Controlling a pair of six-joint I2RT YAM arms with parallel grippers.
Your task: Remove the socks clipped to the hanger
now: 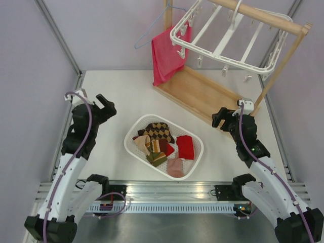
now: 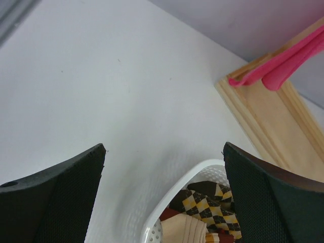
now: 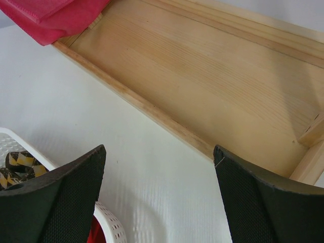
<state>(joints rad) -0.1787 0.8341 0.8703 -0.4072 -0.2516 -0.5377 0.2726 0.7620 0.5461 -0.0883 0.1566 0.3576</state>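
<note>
The white drying hanger (image 1: 223,38) hangs from the wooden stand's top bar at the back right; its dangling clips hold no socks. The socks lie piled in a white basket (image 1: 132,149) at table centre: argyle ones (image 1: 158,131), a red one (image 1: 185,147), a pale pink one (image 1: 175,167) and a striped one (image 1: 157,158). My left gripper (image 1: 107,107) is open and empty, left of the basket; its wrist view shows the argyle socks (image 2: 210,206). My right gripper (image 1: 221,117) is open and empty, between the basket and the stand's base.
A wooden stand (image 1: 202,93) with a flat base sits at the back right. A red-pink towel (image 1: 167,53) hangs on a thin wire hanger (image 1: 152,30) beside the frame. The stand's base (image 3: 212,76) fills the right wrist view, with the basket rim (image 3: 109,223) below.
</note>
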